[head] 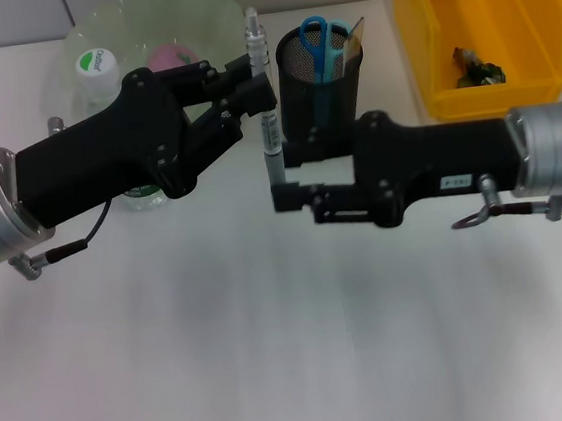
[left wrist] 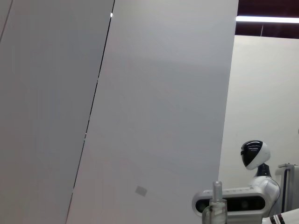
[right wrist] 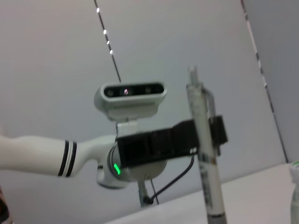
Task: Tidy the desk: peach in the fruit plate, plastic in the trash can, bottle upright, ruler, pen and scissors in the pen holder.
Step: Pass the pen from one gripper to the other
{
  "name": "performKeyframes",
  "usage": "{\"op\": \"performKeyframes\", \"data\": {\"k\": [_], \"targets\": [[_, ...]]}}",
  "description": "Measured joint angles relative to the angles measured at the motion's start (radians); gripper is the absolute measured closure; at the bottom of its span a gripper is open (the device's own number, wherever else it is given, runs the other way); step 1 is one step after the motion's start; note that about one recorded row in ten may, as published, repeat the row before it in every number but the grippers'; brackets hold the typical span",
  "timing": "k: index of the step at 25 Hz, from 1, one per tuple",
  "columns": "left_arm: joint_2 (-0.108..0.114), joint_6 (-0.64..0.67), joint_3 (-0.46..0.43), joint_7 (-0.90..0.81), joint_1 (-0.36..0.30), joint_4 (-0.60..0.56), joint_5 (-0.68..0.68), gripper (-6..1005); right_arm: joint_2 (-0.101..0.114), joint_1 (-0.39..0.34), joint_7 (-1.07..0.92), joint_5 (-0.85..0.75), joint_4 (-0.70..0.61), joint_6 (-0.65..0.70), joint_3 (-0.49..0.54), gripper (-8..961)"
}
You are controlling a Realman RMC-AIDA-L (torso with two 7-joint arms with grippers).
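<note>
Pen [head: 267,101] pinched by left gripper [head: 261,94] beside right gripper [head: 280,182] above white desk [head: 276,352].

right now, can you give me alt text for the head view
Both arms meet over the white desk, the left gripper holding one upright pen and the right gripper part open beside it. Behind stand a mesh pen holder with scissors, a fruit plate and a yellow bin.

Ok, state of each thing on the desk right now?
Pen: upright, held by left gripper.
Left gripper: shut on pen.
Right gripper: part open.
Scissors: in holder.
Peach: on plate.
Bottle: upright.
Plastic: in bin.
</note>
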State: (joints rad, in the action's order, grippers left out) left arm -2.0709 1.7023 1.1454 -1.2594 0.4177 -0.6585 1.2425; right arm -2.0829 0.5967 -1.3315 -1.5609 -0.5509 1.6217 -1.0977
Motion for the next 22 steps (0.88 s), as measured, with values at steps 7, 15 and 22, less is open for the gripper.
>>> {"op": "performKeyframes", "data": {"k": [7,15,22], "targets": [[0.000,0.000,0.004,0.001,0.013,0.024,0.001,824,-0.003,0.008,0.000,0.003,-0.002,-0.027,-0.045,540],[0.000,-0.004,0.016,0.001,0.017,0.025,0.003,824,-0.002,0.007,-0.001,0.006,-0.017,-0.017,-0.037,557],[0.000,-0.006,0.025,0.002,0.016,0.025,0.009,824,-0.002,0.002,-0.001,0.017,-0.037,-0.013,-0.036,572]]}}
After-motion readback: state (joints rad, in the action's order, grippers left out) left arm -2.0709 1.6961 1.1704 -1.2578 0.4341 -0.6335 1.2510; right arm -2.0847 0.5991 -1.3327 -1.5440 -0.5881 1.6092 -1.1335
